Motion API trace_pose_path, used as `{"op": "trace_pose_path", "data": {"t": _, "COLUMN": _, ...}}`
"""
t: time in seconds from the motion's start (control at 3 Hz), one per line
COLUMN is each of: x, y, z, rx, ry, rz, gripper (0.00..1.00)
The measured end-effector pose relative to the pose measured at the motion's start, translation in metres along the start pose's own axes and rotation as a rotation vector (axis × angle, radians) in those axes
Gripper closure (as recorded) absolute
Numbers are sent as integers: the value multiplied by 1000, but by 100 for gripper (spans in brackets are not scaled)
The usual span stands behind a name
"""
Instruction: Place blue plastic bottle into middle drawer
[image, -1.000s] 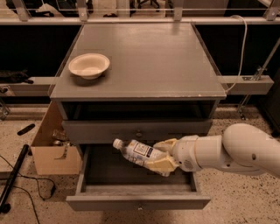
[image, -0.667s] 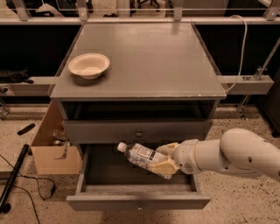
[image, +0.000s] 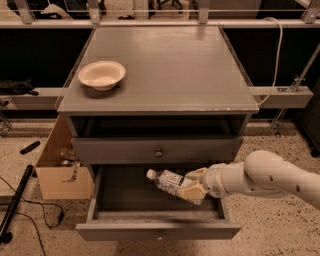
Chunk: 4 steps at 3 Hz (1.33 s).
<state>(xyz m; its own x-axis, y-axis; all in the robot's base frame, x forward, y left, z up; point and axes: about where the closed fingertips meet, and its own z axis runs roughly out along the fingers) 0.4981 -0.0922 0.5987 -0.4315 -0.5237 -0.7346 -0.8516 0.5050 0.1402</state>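
The blue plastic bottle (image: 169, 181), clear with a white cap and a pale label, lies tilted with its cap to the upper left, inside the open middle drawer (image: 155, 231). My gripper (image: 196, 185) reaches in from the right on a white arm and is shut on the bottle's base end. The bottle hangs just above the drawer's dark floor, below the closed drawer front with the round knob (image: 158, 153).
A cream bowl (image: 102, 74) sits at the left of the grey cabinet top (image: 170, 65). An open cardboard box (image: 62, 172) stands on the floor to the left of the cabinet. A black pole and cables (image: 15, 200) lie at the far left.
My gripper has carried the bottle a little to the right and lower into the open drawer. The arm has drawn back to the right.
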Motion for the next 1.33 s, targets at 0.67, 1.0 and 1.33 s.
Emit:
{"op": "trace_pose_path", "data": {"t": 0.67, "x": 41, "y": -40, "z": 53, "rx": -32, "ry": 64, "rz": 39, "gripper": 100}}
{"op": "trace_pose_path", "data": {"t": 1.0, "x": 60, "y": -58, "z": 108, "rx": -67, "ry": 70, "rz": 86, "gripper": 100}}
{"op": "trace_pose_path", "data": {"t": 1.33, "x": 63, "y": -58, "z": 123, "rx": -81, "ry": 82, "rz": 85, "gripper": 100}}
